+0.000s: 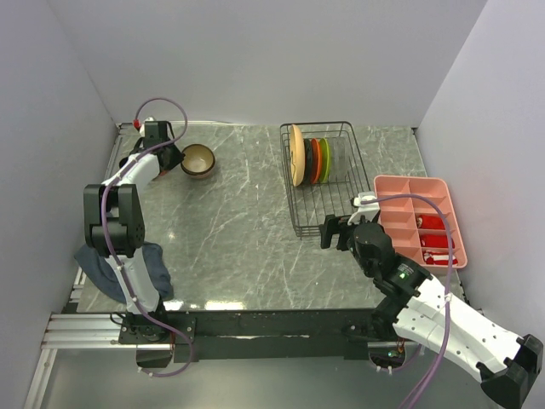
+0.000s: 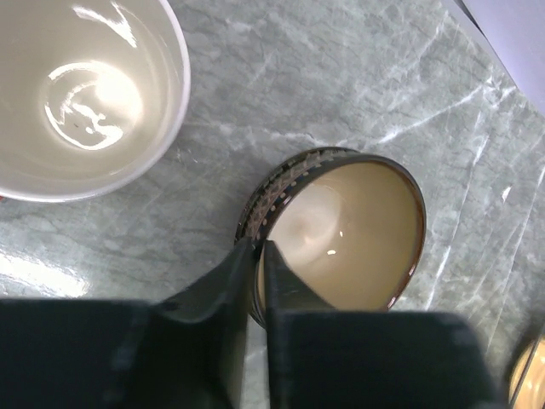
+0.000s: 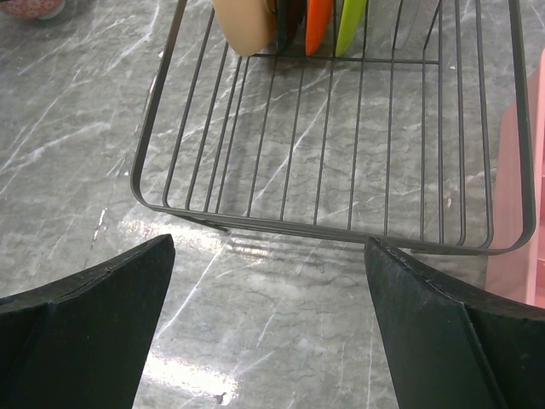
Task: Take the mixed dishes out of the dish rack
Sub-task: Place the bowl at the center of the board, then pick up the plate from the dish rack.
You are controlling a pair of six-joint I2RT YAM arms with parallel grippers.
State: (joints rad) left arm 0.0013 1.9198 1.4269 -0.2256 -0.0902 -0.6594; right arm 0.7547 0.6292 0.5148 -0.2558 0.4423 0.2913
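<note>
The black wire dish rack (image 1: 324, 213) stands at the table's right, with tan (image 1: 295, 155), orange-red (image 1: 315, 160) and green (image 1: 324, 160) plates upright in its far slots. A brown bowl (image 1: 197, 160) sits on the table at the far left. My left gripper (image 1: 174, 158) is shut on its near rim, one finger inside and one outside, as the left wrist view shows (image 2: 258, 256) on the bowl (image 2: 358, 221). My right gripper (image 1: 339, 232) is open and empty just in front of the rack's near edge (image 3: 324, 223). The plates show at the top of the right wrist view (image 3: 247, 25).
A white bowl (image 2: 85, 85) stands right beside the brown bowl, to its left in the left wrist view. A pink divided tray (image 1: 400, 186) with red items lies right of the rack. A blue cloth (image 1: 153, 264) lies by the left arm's base. Walls close in on three sides.
</note>
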